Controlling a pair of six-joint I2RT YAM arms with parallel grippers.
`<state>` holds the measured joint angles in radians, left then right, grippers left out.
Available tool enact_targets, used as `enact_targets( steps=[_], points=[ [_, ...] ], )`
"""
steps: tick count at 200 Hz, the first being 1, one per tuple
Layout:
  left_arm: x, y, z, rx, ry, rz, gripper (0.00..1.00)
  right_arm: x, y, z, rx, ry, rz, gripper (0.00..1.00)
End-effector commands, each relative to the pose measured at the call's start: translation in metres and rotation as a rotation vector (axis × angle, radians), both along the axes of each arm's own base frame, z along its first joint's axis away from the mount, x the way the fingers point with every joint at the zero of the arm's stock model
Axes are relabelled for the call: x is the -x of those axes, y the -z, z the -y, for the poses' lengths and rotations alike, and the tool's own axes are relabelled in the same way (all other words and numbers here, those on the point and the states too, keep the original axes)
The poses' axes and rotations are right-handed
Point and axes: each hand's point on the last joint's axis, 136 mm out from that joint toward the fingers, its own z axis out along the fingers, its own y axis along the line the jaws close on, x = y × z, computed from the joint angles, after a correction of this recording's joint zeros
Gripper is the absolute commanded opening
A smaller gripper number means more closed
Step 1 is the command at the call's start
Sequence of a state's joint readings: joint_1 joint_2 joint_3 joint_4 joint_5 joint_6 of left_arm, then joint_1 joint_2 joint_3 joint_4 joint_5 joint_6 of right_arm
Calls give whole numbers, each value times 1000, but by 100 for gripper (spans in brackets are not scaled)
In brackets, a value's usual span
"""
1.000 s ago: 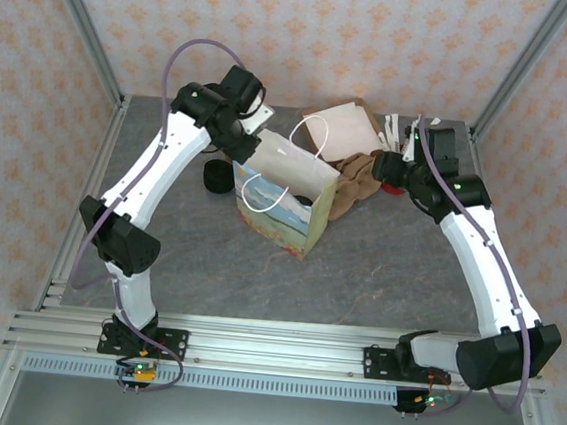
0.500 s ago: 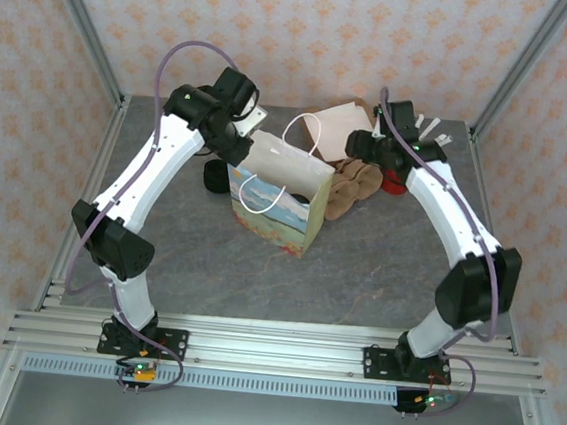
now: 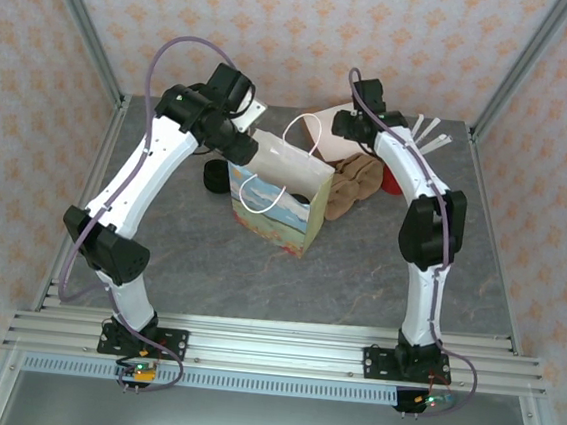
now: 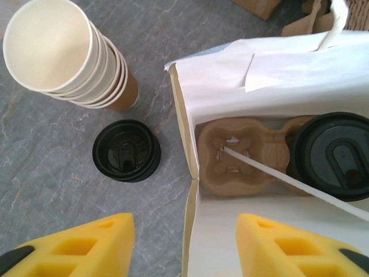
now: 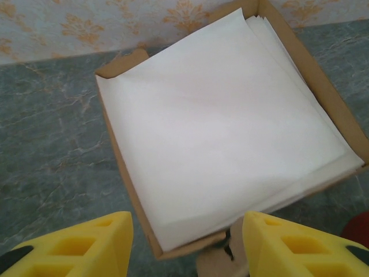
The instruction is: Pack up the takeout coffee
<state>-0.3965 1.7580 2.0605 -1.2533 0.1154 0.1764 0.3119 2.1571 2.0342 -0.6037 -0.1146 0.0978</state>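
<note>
Left gripper point(image 4: 184, 247) hangs over the left far corner of the paper bag point(image 3: 283, 200), fingers apart, nothing between them but the bag's edge below. The bag stands upright mid-table, mouth open, far white handle up, near one hanging down over the front.

The coffee point(image 4: 337, 157) is inside the bag, seated in one pocket of a brown cardboard tray point(image 4: 236, 157) on the bag floor, at the end away from the loose lids. From above only its black lid shows. The tray's other pocket is vacant. A thin white strip crosses over the tray.

On the grey table point(image 3: 378, 272) just left of the bag: a stack of cream cups point(image 4: 63, 55), no lids, and nearer, a small pile of black lids point(image 4: 127, 150), apart from the bag wall.

Right gripper point(image 5: 187, 247) hovers at the far side over a brown box of white paper sheets point(image 5: 225, 127), fingers spread, holding nothing. More brown cardboard pieces point(image 3: 352, 184) lie right of the bag.
</note>
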Motion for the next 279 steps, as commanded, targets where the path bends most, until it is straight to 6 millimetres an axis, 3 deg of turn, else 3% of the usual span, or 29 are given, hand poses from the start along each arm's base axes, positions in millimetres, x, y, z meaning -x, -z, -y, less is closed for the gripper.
enact_targets(
  steps=[1, 82, 191, 221, 279],
  points=[
    [-2, -27, -6, 44, -46, 85, 53, -13, 12, 0, 46, 3, -8, 53],
    [-3, -51, -14, 81, -114, 181, 55, -56, 77, -14, 73, -8, -54, 57],
    [9, -66, -19, 102, -121, 228, 56, -82, 130, -17, 127, -25, -48, 55],
    [10, -68, -20, 105, -122, 237, 56, -83, 143, -13, 162, -27, -59, 48],
    [13, -68, -20, 111, -122, 234, 56, -87, 130, -7, 153, -16, -43, 21]
  ],
)
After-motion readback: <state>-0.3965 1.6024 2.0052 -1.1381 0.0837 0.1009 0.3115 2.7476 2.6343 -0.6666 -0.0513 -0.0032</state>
